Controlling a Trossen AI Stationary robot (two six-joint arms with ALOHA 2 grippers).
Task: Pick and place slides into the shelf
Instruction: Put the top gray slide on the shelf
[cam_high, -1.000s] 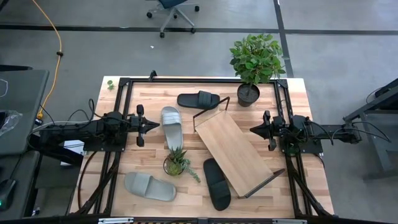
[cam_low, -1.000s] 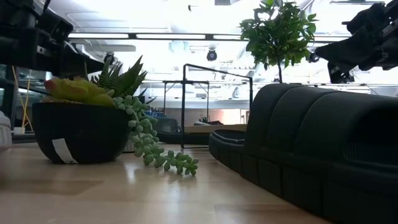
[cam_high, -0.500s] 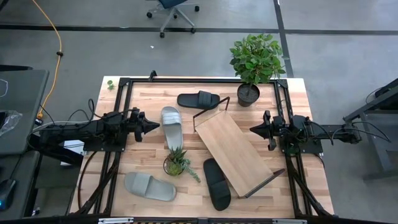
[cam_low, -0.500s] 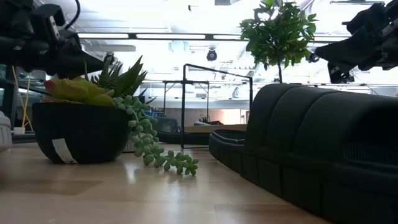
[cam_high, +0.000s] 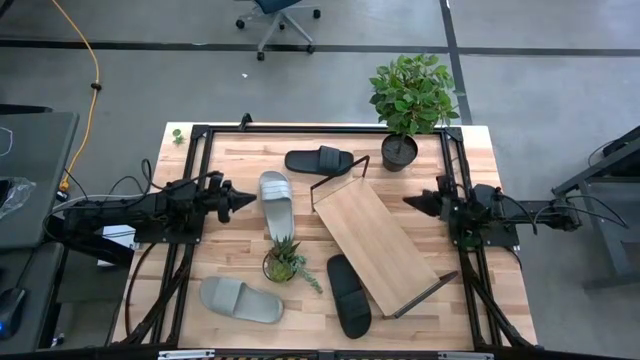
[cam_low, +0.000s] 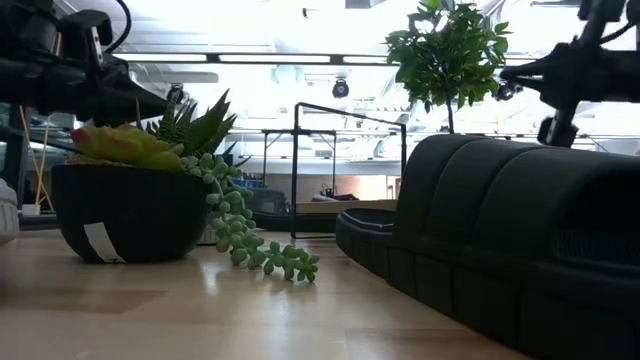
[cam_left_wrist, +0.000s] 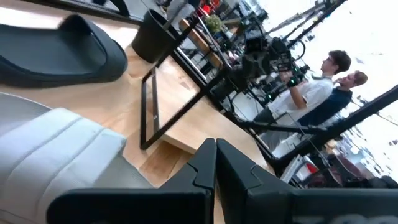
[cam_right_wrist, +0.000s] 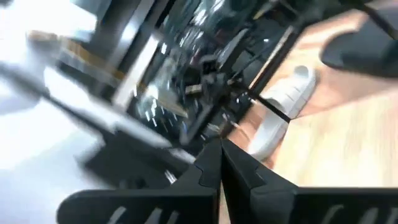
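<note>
My main worry is the left claw (cam_high: 240, 200): it is pinched fully together and empty, with its tip just beside the grey slide (cam_high: 274, 203) that lies lengthwise near the middle of the tabletop (cam_high: 470, 140). If I drive it in like this, I expect it to shove the slide sideways toward the shelf rather than take it; it has to be spread first. The shelf (cam_high: 375, 244) sits slanted and askew between the two arms, with nothing on it, so a slide dropped carelessly could slip down the board. The other slides are scattered: a second grey slide (cam_high: 240, 300) near the front left, one black slide (cam_high: 320, 160) at the back beside the shelf's frame, another black slide (cam_high: 348, 294) at the front, close against the shelf's lower edge. That one could be hard to reach without knocking the frame. The tall plant (cam_high: 410, 100) at the back right is in the way of a wide swing.

The left arm is stretched out above the tabletop's left side, pointing inward. The right claw (cam_high: 412, 203) is also closed tight and empty, held level at the right side near the shelf's upper end, pointing toward the middle.
</note>
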